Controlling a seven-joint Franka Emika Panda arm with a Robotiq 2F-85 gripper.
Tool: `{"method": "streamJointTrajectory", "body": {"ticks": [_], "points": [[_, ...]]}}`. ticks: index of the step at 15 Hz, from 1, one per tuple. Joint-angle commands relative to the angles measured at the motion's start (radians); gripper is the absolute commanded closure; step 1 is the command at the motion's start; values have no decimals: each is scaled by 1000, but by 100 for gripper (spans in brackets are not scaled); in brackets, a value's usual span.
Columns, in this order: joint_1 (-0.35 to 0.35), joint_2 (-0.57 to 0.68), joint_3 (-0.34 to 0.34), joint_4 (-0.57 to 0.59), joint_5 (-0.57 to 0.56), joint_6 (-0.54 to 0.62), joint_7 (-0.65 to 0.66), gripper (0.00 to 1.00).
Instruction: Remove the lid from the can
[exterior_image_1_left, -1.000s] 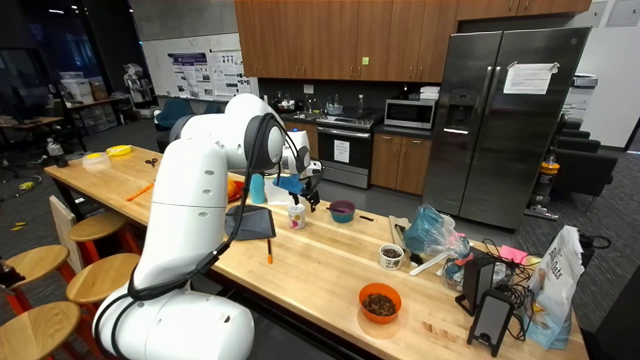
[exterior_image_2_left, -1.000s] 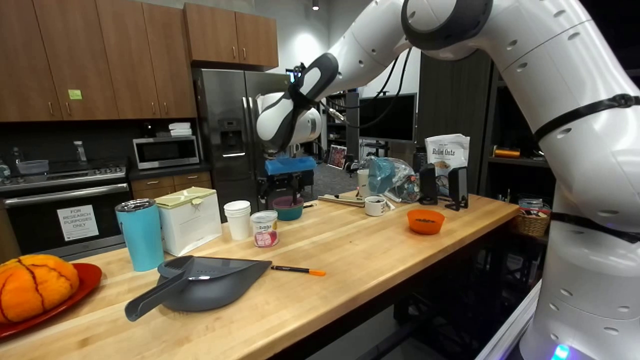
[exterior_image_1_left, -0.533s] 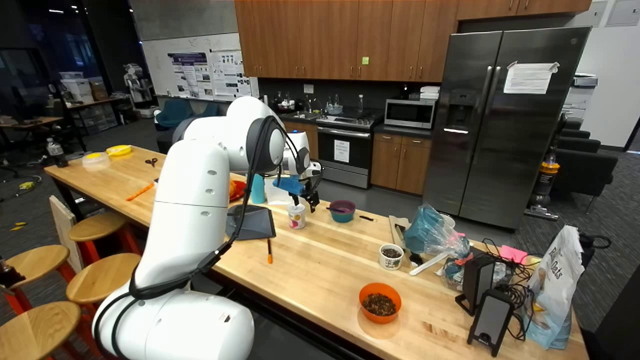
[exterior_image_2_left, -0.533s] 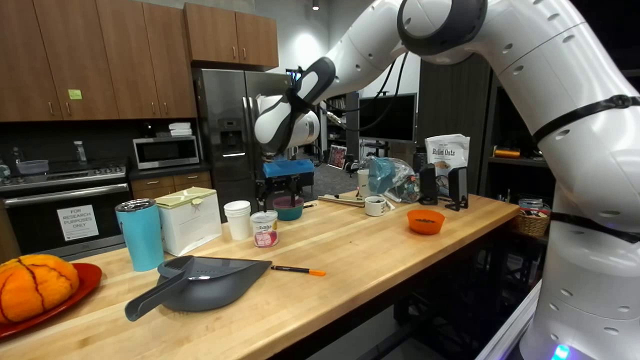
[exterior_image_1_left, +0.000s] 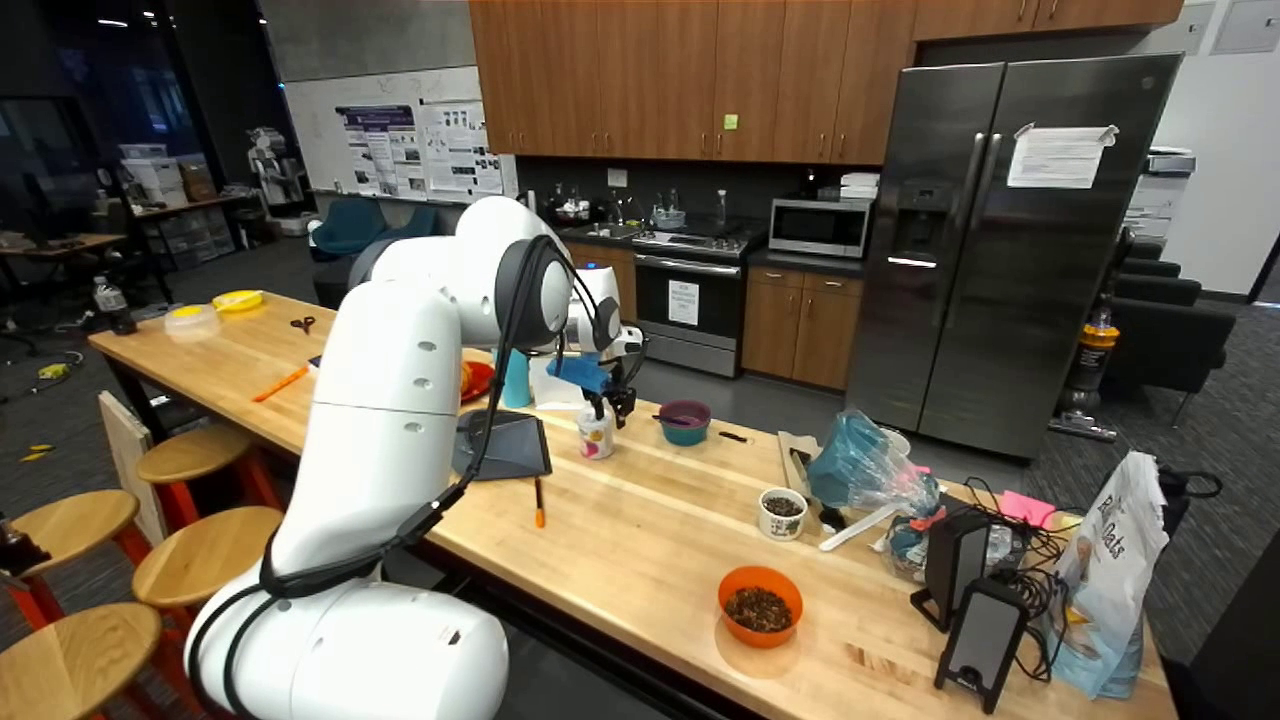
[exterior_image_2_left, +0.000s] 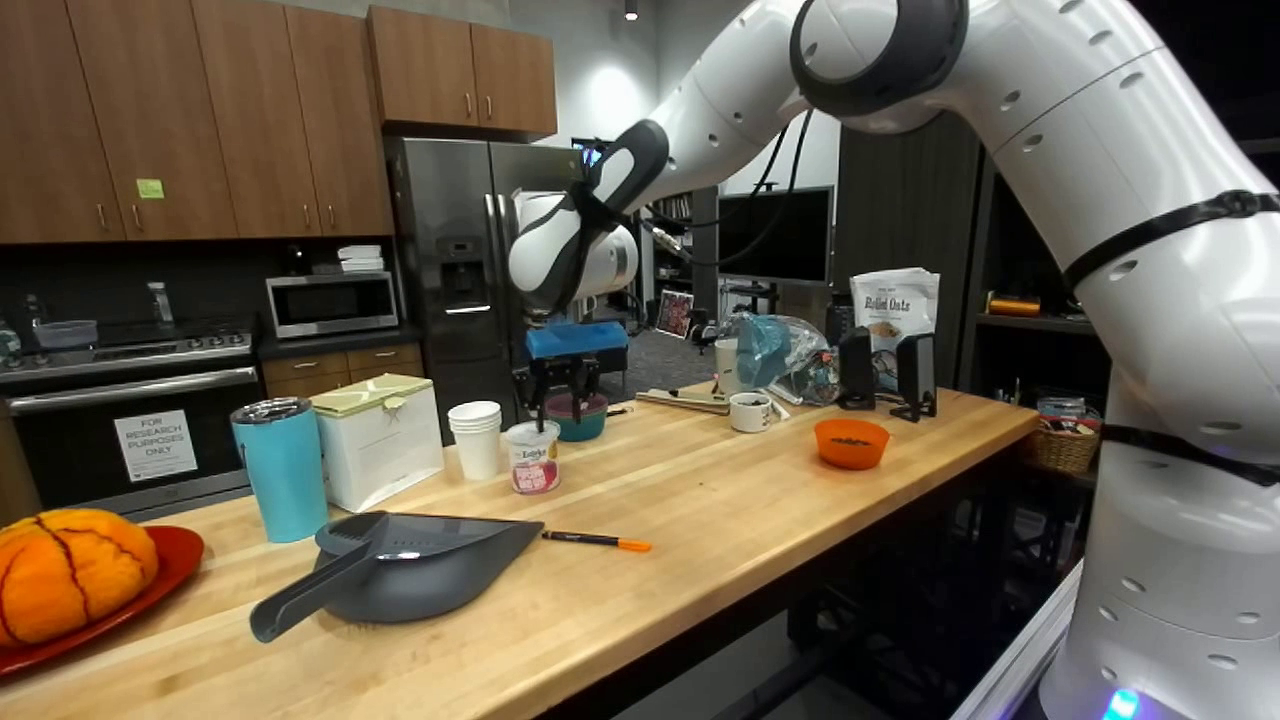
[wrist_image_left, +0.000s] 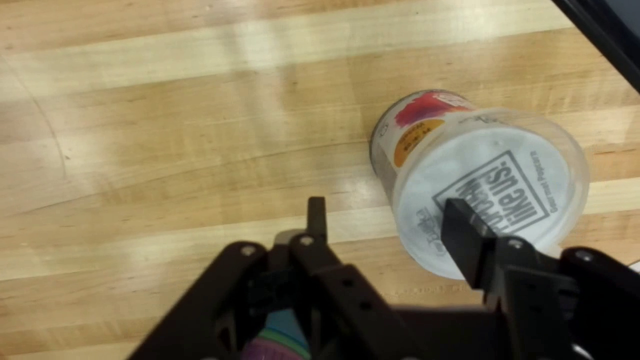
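Observation:
The can (exterior_image_2_left: 536, 470) stands upright on the wooden table (exterior_image_2_left: 690, 560), white with a pink label. A translucent whitish lid (wrist_image_left: 480, 165) with dark print covers its top. The can's side (wrist_image_left: 395, 132) also shows in the wrist view, and the can (exterior_image_1_left: 597, 443) shows in an exterior view. My gripper (wrist_image_left: 386, 202) is partly open, with nothing between its fingers. In the wrist view its right finger lies over the lid's near part; its left finger is over bare wood beside the can. I cannot tell whether the finger presses on the lid.
Stacked paper cups (exterior_image_2_left: 477, 440) stand close beside the can, with a purple and teal bowl (exterior_image_2_left: 585, 427) behind it. A grey dustpan (exterior_image_2_left: 430, 575) and an orange-tipped marker (exterior_image_2_left: 597, 541) lie in front. A white box (exterior_image_2_left: 385, 450) and blue tumbler (exterior_image_2_left: 282, 475) stand nearby.
My gripper's fingers have come closer together, and the arm has shifted slightly. The can with its lid has moved a little to the right in both exterior views.

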Motion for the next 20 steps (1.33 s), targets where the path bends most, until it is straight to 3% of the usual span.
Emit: {"method": "streamJointTrajectory", "body": {"ticks": [1,4,5,20], "points": [[10,7,-16,19,3,-10,10,70],[6,6,-14,19,10,-11,5,95],[5,6,-14,19,11,-10,5,99],[23,-20,-25,6,-13,-20,16,100]]}}
